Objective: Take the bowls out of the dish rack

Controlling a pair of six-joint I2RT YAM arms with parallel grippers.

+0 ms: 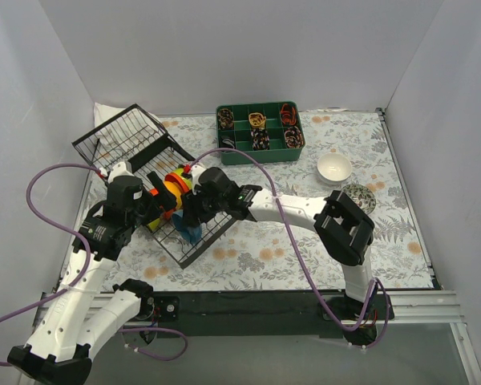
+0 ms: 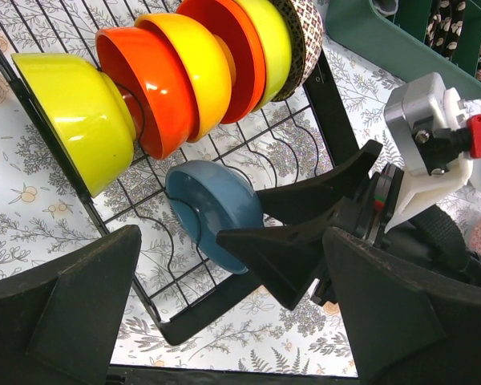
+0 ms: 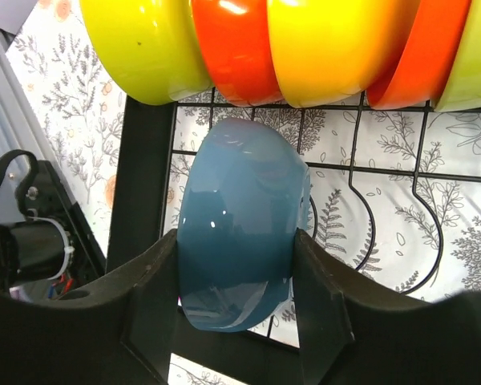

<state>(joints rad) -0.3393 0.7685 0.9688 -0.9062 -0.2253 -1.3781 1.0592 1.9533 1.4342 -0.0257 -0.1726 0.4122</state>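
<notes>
Six racked bowls (image 2: pixel 200 72) just beside blue bowl (image 3: pixel 236 233) pinched between right fingers (image 3: pixel 152 305); left fingers (image 2: pixel 64 305) wide apart.

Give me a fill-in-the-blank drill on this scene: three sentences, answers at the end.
1. The right gripper has its jaws against both sides of the blue bowl, while the left gripper has its jaws ____.
2. The white bowl sits to the ____ of the green divided tray.
3. The blue bowl is in the dish rack; the white bowl is already ____ of it.
Missing words: open; right; out.
</notes>
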